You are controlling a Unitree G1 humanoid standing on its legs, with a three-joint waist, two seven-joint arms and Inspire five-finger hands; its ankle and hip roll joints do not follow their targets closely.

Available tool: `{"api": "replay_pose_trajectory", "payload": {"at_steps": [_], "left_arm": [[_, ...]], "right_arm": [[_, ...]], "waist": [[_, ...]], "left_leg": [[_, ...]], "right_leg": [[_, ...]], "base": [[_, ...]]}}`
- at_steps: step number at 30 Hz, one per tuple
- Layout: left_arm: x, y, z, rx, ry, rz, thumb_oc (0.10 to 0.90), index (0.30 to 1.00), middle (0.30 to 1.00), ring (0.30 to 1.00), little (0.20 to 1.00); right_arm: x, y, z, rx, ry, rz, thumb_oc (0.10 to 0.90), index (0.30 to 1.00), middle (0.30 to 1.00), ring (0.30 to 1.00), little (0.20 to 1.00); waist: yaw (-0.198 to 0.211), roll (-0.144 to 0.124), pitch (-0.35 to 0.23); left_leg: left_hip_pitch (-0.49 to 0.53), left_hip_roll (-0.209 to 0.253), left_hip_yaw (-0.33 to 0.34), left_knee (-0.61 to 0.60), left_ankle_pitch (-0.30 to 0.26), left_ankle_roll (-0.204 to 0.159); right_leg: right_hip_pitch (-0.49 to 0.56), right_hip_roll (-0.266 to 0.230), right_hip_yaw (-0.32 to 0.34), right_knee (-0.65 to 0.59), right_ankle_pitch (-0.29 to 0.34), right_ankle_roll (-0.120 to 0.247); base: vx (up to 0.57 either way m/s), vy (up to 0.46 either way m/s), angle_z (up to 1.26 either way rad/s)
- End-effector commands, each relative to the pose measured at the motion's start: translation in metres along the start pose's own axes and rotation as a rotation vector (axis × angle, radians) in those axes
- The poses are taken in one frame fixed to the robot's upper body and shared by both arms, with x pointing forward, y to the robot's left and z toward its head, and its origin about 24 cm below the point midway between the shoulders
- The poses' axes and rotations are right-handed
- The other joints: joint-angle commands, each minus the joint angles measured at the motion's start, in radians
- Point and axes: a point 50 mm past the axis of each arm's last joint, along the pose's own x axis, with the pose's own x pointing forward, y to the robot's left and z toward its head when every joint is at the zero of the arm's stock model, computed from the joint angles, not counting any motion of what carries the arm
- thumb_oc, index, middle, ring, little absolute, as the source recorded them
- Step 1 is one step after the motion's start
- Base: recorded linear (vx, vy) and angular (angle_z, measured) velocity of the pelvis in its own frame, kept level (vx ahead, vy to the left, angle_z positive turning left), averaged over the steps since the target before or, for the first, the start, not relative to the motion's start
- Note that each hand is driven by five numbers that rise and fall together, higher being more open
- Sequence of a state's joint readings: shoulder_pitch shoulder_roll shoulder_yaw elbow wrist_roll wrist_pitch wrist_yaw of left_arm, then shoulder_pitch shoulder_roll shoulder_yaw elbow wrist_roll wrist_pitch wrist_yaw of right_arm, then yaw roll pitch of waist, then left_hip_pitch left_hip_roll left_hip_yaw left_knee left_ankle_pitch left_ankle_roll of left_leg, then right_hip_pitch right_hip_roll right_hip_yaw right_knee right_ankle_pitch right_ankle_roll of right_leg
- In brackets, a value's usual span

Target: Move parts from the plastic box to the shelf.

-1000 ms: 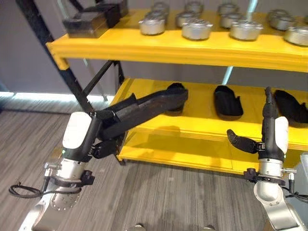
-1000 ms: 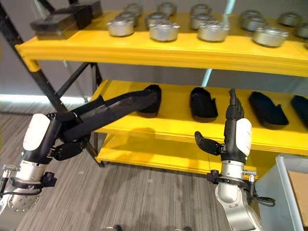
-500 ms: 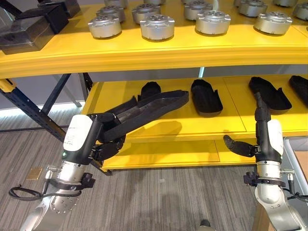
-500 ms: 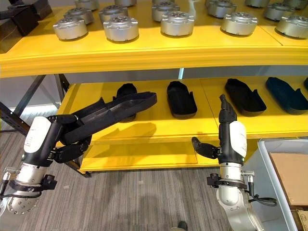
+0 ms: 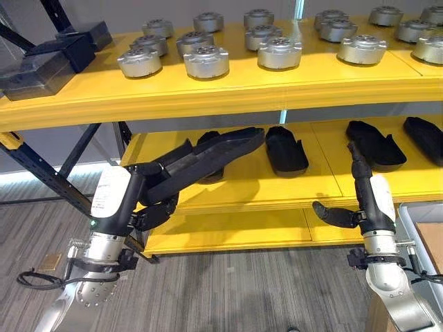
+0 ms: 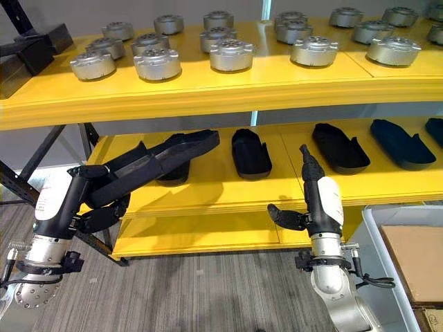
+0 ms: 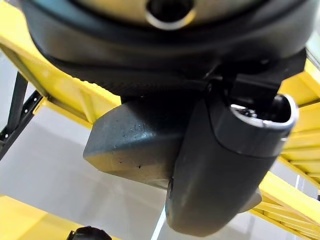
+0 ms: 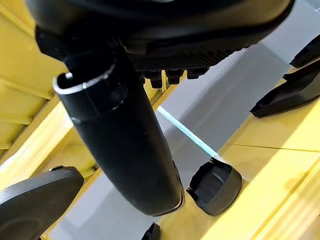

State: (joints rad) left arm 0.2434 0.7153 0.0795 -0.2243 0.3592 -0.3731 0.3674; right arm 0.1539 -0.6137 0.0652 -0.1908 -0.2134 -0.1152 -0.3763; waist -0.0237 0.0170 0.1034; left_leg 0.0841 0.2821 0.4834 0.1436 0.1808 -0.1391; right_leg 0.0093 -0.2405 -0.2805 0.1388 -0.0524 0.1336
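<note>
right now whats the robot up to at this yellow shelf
The left robot hand is curled round a long black part, holding it out over the middle shelf, next to the other black parts already lying there in a row. The right robot hand is open and holds nothing, raised in front of the shelf edge. Round metal parts sit on the top shelf, and the corner of the plastic box shows at lower right.

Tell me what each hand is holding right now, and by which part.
The left hand is curled round the near end of a long black part, its far end over the middle shelf. The right hand holds nothing, fingers straight.
</note>
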Motion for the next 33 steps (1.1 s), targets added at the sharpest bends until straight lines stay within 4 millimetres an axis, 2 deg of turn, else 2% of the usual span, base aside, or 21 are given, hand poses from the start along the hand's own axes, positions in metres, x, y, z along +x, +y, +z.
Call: {"api": "replay_pose_trajectory", "payload": {"at_steps": [1,3,5,6,7,8,10,11,14,23,29,33], "left_arm": [[0.026,0.036,0.026,-0.049,-0.165,0.308,0.4,0.3,0.3,0.3,0.3],[0.023,0.033,0.026,-0.047,-0.161,0.299,0.4,0.3,0.3,0.3,0.3],[0.016,0.035,0.028,-0.049,-0.163,0.297,0.4,0.3,0.3,0.3,0.3],[0.016,0.036,0.028,-0.051,-0.162,0.296,0.4,0.3,0.3,0.3,0.3],[0.015,0.036,0.027,-0.057,-0.156,0.293,0.4,0.3,0.3,0.3,0.3],[0.015,0.034,0.025,-0.059,-0.141,0.297,0.4,0.3,0.3,0.3,0.3],[0.014,0.032,0.022,-0.064,-0.127,0.304,0.4,0.3,0.3,0.3,0.3],[0.011,0.032,0.018,-0.067,-0.11,0.305,0.4,0.3,0.3,0.3,0.3],[0.01,0.031,0.016,-0.076,-0.109,0.302,0.4,0.3,0.3,0.3,0.3],[0.016,0.036,0.012,-0.075,-0.119,0.288,0.4,0.3,0.3,0.3,0.3],[0.018,0.041,0.024,-0.093,-0.195,0.286,0.4,0.3,0.3,0.3,0.3],[0.022,0.044,0.024,-0.107,-0.2,0.282,0.4,0.3,0.3,0.3,0.3]], "right_arm": [[0.015,-0.021,0.038,0.052,-0.243,-0.056,0.9,1.0,1.0,1.0,1.0],[0.013,-0.02,0.036,0.065,-0.24,-0.045,0.9,1.0,1.0,1.0,1.0],[0.007,-0.024,0.037,0.073,-0.254,-0.047,0.9,1.0,1.0,1.0,1.0],[0.007,-0.024,0.037,0.074,-0.255,-0.047,0.9,1.0,1.0,1.0,1.0],[0.004,-0.026,0.037,0.076,-0.256,-0.054,0.9,1.0,1.0,1.0,1.0],[0.003,-0.023,0.037,0.068,-0.262,-0.05,0.9,1.0,1.0,1.0,1.0],[0.005,-0.02,0.037,0.072,-0.264,-0.044,0.9,1.0,1.0,1.0,1.0],[0.006,-0.02,0.036,0.079,-0.257,-0.053,0.9,1.0,1.0,1.0,1.0],[0.004,-0.024,0.035,0.07,-0.242,-0.079,0.9,1.0,1.0,1.0,1.0],[0.0,-0.028,0.023,0.06,-0.177,-0.125,0.9,1.0,1.0,1.0,1.0],[0.001,-0.027,0.025,0.074,-0.167,-0.13,0.9,1.0,1.0,1.0,1.0],[0.004,-0.024,0.028,0.073,-0.175,-0.138,0.9,1.0,1.0,1.0,1.0]], "waist": [[0.013,-0.027,-0.03],[0.018,-0.025,-0.027],[0.017,-0.015,-0.024],[0.017,-0.017,-0.024],[0.021,-0.011,-0.025],[0.028,-0.009,-0.023],[0.035,-0.008,-0.02],[0.033,-0.009,-0.024],[0.025,-0.011,-0.029],[-0.003,-0.011,-0.047],[0.005,-0.017,-0.056],[0.008,-0.016,-0.059]], "left_leg": [[-0.05,-0.058,-0.075,0.353,-0.243,0.014],[-0.055,-0.092,-0.108,0.313,-0.266,0.031],[-0.038,-0.093,-0.11,0.131,-0.254,0.031],[-0.03,-0.098,-0.108,0.11,-0.245,0.031],[-0.044,-0.051,-0.109,-0.041,-0.146,-0.002],[-0.069,-0.011,-0.119,-0.116,-0.08,-0.019],[-0.08,0.005,-0.134,-0.125,-0.074,-0.021],[-0.062,0.011,-0.1,-0.141,-0.098,-0.021],[-0.043,0.003,-0.088,-0.149,-0.108,-0.016],[0.017,-0.06,-0.133,-0.177,-0.16,0.02],[0.018,-0.076,-0.158,-0.183,-0.169,0.032],[0.023,-0.083,-0.162,-0.189,-0.174,0.035]], "right_leg": [[0.045,0.1,-0.076,-0.175,0.045,-0.083],[0.035,0.096,-0.059,-0.175,0.055,-0.074],[0.03,0.089,-0.059,-0.169,0.062,-0.05],[0.032,0.086,-0.059,-0.17,0.062,-0.048],[0.067,0.079,-0.062,-0.189,0.057,-0.03],[0.096,0.064,-0.06,-0.209,0.054,-0.019],[0.108,0.053,-0.06,-0.206,0.045,-0.017],[0.117,0.043,-0.087,-0.197,0.037,-0.012],[0.116,0.037,-0.087,-0.185,0.034,-0.009],[0.106,0.041,0.006,-0.149,0.019,0.006],[0.099,0.038,0.03,-0.143,0.022,0.011],[0.103,0.036,0.031,-0.147,0.021,0.014]], "base": [[0.05,-0.008,-0.02],[0.03,0.067,-0.23],[0.05,0.142,-0.13],[0.05,0.186,0.34],[0.06,0.202,0.42],[0.06,0.209,0.38],[0.04,0.118,-0.06],[0.03,0.094,-0.33],[0.03,0.082,-0.26],[0.01,0.085,-0.04],[0.0,0.016,-0.14],[-0.01,-0.005,0.03]]}}
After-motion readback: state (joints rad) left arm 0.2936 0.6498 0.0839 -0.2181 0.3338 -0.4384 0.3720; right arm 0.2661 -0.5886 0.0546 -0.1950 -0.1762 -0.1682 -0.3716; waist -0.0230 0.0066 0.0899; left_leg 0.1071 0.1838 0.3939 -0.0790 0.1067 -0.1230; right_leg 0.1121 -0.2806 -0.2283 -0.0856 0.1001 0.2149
